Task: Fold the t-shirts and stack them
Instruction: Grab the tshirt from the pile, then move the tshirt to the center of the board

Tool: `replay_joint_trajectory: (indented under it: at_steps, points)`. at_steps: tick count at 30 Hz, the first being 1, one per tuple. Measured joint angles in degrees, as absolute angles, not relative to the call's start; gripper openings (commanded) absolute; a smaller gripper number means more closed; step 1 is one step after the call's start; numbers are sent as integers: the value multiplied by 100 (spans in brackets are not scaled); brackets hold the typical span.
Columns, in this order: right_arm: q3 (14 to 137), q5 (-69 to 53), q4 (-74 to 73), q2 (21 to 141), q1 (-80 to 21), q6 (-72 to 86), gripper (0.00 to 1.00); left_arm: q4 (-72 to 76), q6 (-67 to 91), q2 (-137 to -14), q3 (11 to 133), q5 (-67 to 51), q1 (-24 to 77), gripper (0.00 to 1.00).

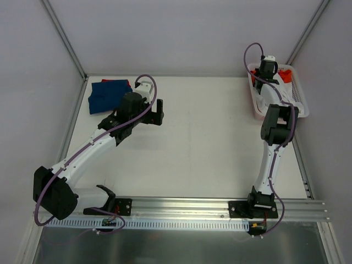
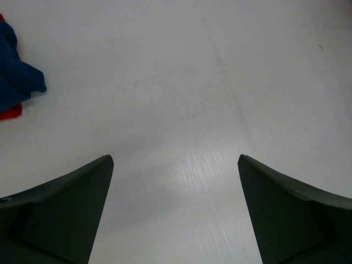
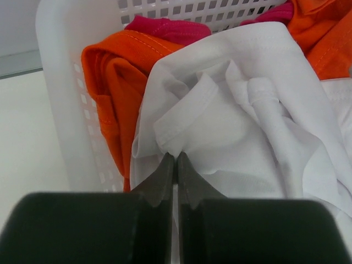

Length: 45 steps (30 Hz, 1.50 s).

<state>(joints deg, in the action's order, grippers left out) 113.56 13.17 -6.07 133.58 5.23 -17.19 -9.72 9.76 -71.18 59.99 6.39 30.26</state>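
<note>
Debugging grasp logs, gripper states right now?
Left gripper: open, empty, over the table.
Right gripper: shut on the white t-shirt in the basket.

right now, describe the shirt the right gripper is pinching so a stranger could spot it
Look to the white lattice basket at the table's far right edge, where the right gripper reaches in. Of the crumpled shirts inside, it is the white t-shirt, a fold pinched between the shut fingers; its neighbours are an orange t-shirt and a magenta t-shirt.

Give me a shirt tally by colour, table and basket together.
Dark blue t-shirt: 1
Red t-shirt: 1, beneath the blue
White t-shirt: 1, pinched by right gripper
Orange t-shirt: 1 at least
Magenta t-shirt: 1
Total: 5 visible
</note>
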Motion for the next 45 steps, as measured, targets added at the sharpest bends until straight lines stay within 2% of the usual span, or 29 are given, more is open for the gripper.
replay_joint_trajectory:
  at_steps: [7, 13, 21, 34, 39, 45]
  points:
    - [10973, 1275, -489, 13170, 502, -1695, 0, -972, 976, -7140, 5999, 574, 3026, 99]
    - [10508, 1284, -513, 12387, 292, -1747, 0, -972, 976, -7140, 5999, 475, 3026, 99]
    - [10127, 1354, -565, 10353, -493, -1981, 0, -972, 980, -7140, 5999, 403, 3026, 99]
    - [9496, 1398, -548, 6788, -2488, -2622, 0, -972, 985, -7199, 5999, 294, 3026, 99]
    - [8774, 1085, 71, 5269, -2630, -2451, 0, -972, 987, -7201, 5999, 193, 3026, 99]
    - [8538, 768, 663, 4344, -2630, -2106, 0, -969, 989, -7266, 5999, 145, 3028, 99]
